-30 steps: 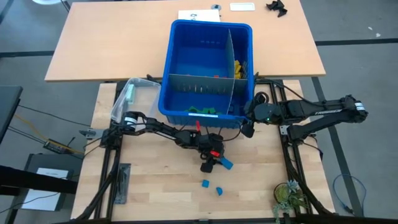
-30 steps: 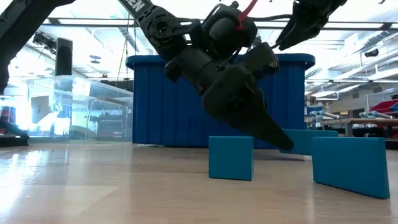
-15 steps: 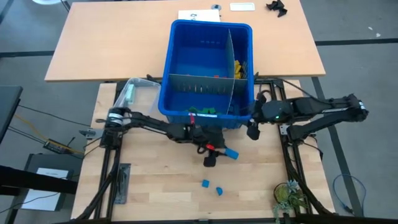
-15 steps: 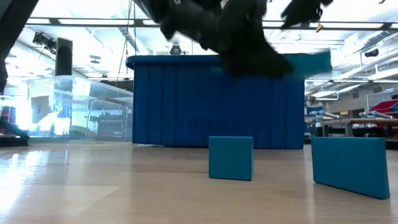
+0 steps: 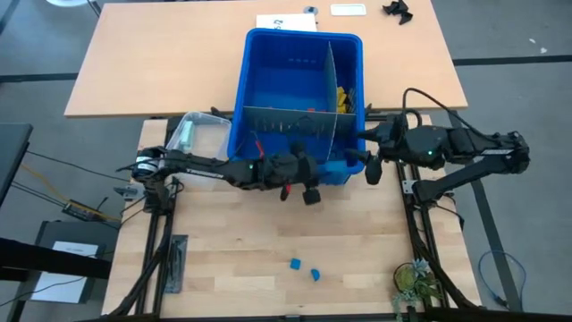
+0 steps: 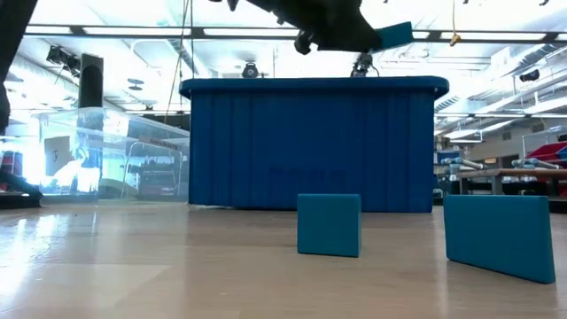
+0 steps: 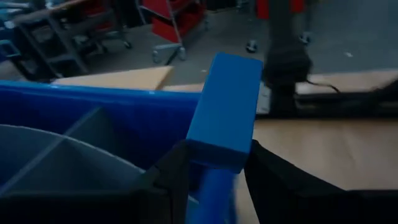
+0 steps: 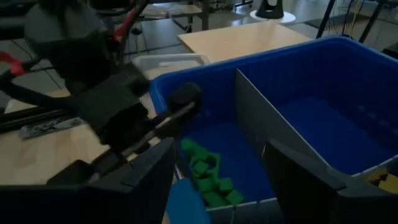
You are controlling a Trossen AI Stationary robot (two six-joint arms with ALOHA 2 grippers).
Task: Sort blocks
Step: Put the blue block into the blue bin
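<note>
You have the large blue bin at the far edge of the light wooden table, split by grey dividers into compartments. In the near compartment you can see a pile of green blocks; yellow blocks lie in the narrow compartment on the right side, and the big far compartment holds only a few small pieces that you cannot tell apart. Beside the bin, on its left, stands the small clear tub with a greenish thing in it that you cannot identify. The left gripper hangs at the bin's near rim, and its fingers pinch a blue block, which is lifted above the rim. The right gripper waits just beside the bin's right near corner, fingers spread and holding nothing. Two more blue blocks stay on the table, well apart from the bin, near each other.
</note>
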